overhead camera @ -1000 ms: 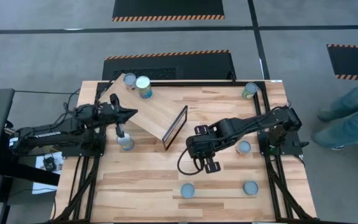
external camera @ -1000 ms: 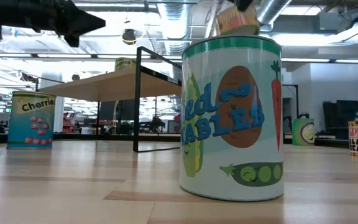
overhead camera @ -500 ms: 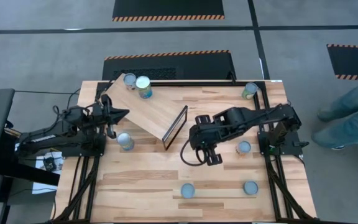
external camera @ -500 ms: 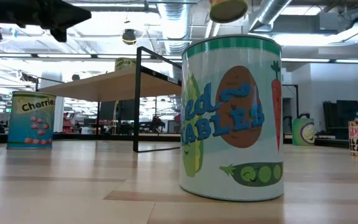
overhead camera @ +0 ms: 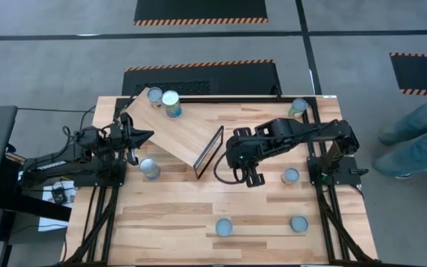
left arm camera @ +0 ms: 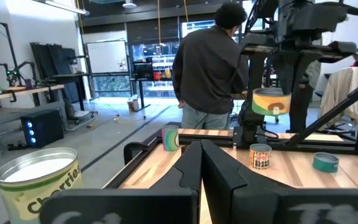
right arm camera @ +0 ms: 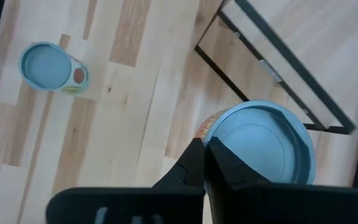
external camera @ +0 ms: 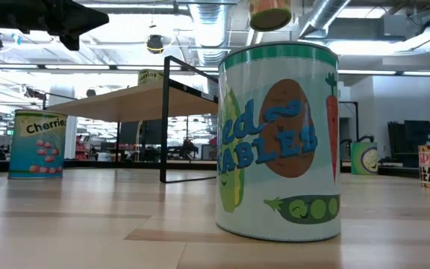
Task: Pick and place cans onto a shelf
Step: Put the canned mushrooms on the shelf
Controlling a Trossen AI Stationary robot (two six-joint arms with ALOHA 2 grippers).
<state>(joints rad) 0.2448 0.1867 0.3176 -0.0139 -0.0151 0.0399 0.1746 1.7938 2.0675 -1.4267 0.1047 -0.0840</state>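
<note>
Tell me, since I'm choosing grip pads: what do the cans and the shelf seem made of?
The vegetables can looks like metal under a glossy printed label; the held can shows a smooth, pale, rimmed lid. The shelf looks like pale matte wood with visible grain, with a thin dark end frame, probably metal.

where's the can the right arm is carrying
In the right gripper, held in the air beside the shelf's dark-framed end; the can hangs well behind the vegetables can.

Teal cherry can (external camera: 37,143), green-rimmed veg can (external camera: 278,142).
</note>
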